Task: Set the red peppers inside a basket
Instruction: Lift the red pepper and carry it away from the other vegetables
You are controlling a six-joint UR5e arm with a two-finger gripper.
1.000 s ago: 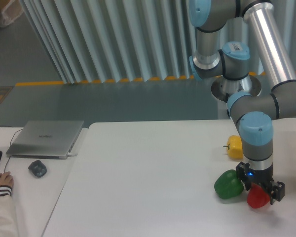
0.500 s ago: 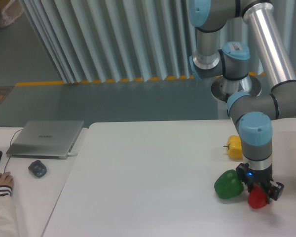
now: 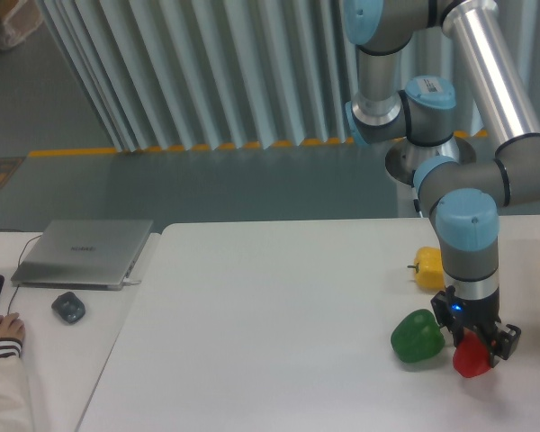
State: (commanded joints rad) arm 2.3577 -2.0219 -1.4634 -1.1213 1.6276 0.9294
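The red pepper [image 3: 470, 359] is glossy and sits at the right of the white table [image 3: 270, 342], just right of the green pepper. My gripper [image 3: 475, 344] points straight down over the red pepper, with a finger on each side of its top, shut on it. The pepper's lower half shows below the fingers, at or just above the tabletop. No basket is in view.
A green pepper [image 3: 418, 337] lies touching or nearly touching the red one on its left. A yellow pepper [image 3: 427, 268] lies behind them. At the far left are a closed laptop [image 3: 84, 253], a mouse [image 3: 68, 308] and a person's hand [image 3: 2, 330].
The arm's wrist has shifted slightly and the gripper with the red pepper has moved a few pixels. The other peppers have not moved.
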